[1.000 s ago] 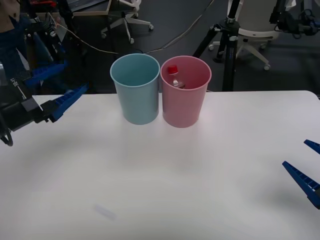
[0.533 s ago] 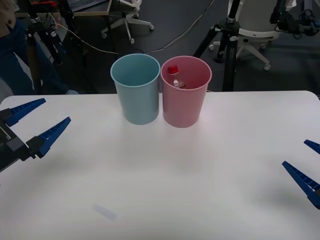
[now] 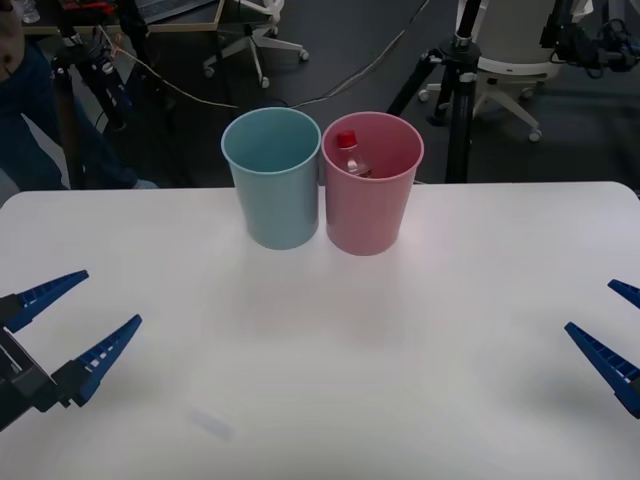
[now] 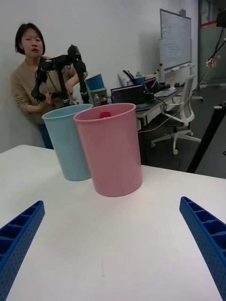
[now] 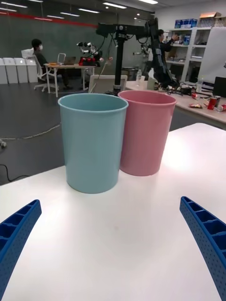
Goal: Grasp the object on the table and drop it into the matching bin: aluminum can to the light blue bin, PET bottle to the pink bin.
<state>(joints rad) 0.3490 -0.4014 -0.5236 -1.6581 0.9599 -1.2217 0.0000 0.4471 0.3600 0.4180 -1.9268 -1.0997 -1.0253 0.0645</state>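
Front view: PET bottle (image 3: 348,152) lies inside the pink bin (image 3: 371,200), red cap up, at the table's (image 3: 330,380) far centre. The light blue bin (image 3: 273,190) stands touching it on the left. Left gripper (image 3: 72,318) hovers over the near-left edge, fingers spread wide, holding nothing. Right gripper (image 3: 612,325) sits at the near-right edge, fingers likewise apart and empty.

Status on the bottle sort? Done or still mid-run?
Looks done: the PET bottle lies inside the pink bin, red cap up, next to the light blue bin. Nothing is in hand: left gripper and right gripper are both open, low over the table at its left and right edges. No object seems left to sort.
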